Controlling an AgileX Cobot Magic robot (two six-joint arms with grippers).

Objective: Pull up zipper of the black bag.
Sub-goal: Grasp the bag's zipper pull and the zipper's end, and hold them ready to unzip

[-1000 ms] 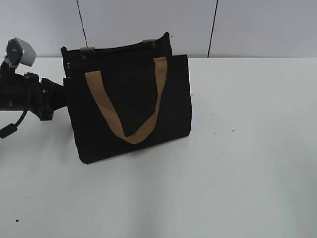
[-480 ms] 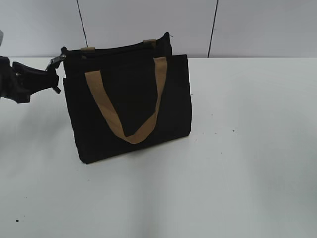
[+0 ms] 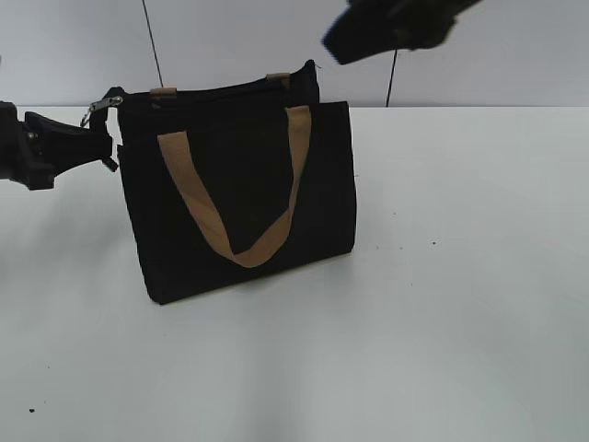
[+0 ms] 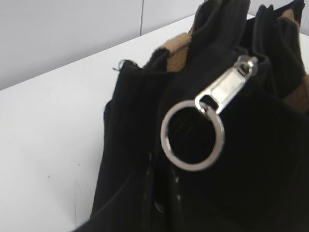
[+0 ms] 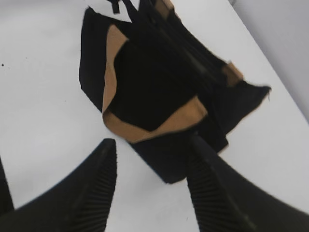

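The black bag (image 3: 239,212) stands upright on the white table, its tan handle (image 3: 198,207) hanging down the front. The zipper line (image 3: 212,89) runs along its top edge. The silver zipper pull (image 3: 99,108) with a ring sticks out at the bag's upper left corner, and shows large in the left wrist view (image 4: 227,87). My left gripper (image 3: 109,147) is at the bag's left end, just below the pull, its fingers (image 4: 161,203) close together on black fabric. My right gripper (image 3: 354,37) hovers open above the bag's right end, and the bag (image 5: 154,92) lies beyond its fingers (image 5: 152,154).
The white table (image 3: 460,276) extends to the right and in front of the bag. A pale wall with dark vertical seams (image 3: 396,78) rises behind the table.
The left arm pulled back left and rose from the bag's left side to its upper left corner, where the silver pull now sticks out. The right gripper has come into view at the top.
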